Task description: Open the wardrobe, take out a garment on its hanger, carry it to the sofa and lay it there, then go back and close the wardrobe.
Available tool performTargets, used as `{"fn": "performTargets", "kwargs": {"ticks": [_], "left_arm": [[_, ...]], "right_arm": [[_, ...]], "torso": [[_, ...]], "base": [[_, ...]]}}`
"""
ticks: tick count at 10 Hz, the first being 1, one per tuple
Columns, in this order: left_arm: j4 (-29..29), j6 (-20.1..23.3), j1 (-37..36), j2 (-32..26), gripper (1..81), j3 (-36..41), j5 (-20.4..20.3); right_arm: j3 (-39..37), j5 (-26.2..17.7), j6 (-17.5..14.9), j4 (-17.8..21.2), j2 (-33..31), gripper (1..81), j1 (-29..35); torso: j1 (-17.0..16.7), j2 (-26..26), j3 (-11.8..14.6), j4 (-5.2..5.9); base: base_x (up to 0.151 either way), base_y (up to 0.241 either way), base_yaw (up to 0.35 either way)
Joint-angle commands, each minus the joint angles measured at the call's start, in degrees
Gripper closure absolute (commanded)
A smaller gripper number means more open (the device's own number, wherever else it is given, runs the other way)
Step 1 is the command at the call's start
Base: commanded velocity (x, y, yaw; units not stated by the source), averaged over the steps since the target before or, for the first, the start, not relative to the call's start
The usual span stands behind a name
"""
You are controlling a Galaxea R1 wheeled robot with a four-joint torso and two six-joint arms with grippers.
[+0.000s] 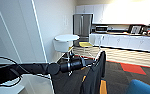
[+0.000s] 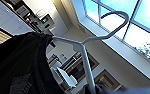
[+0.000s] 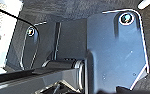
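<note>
Garment (image 1: 94,76), one long black jacket-like piece, hangs from the end of the left arm, which reaches in from the left of the head view toward the middle of the room. In the left wrist view one white hanger (image 2: 87,47) carries it, hook curving up against a bright window, the black cloth draped over one shoulder of the hanger. The left gripper (image 1: 87,62) seems to have one shoulder of the hanger clamped near the camera, though the fingers themselves are too dim to make out plainly. The right wrist view gives dark carpet and the robot's own plate; whether the right gripper's fingers are open or shut cannot be told.

Judged from this, the carrying step is in hand: the garment is out and held above the dark carpet, with one corner of the blue sofa (image 1: 141,87) at the lower right, near but apart. The next move calls for bringing the garment over the sofa seat without dragging its hem
</note>
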Motion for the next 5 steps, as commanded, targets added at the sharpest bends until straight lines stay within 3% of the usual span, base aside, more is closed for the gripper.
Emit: {"fn": "performTargets", "kwargs": {"ticks": [1, 5], "left_arm": [[2.55, 1.06, -9.46, 0.03, 81.1, 1.28, -1.27], [2.46, 0.97, -9.46, 0.81, 81.1, 1.01, -1.27]], "right_arm": [[0.15, -2.58, 0.18, 0.33, 0.1, 1.0, 2.22], [0.15, -2.58, 0.1, 0.33, 0.1, 1.0, 2.39]], "torso": [[0.0, 0.0, 0.0, 0.02], [0.0, 0.0, 0.0, 0.0]], "base": [[0.0, 0.0, -0.158], [0.0, 0.0, -0.158]]}}
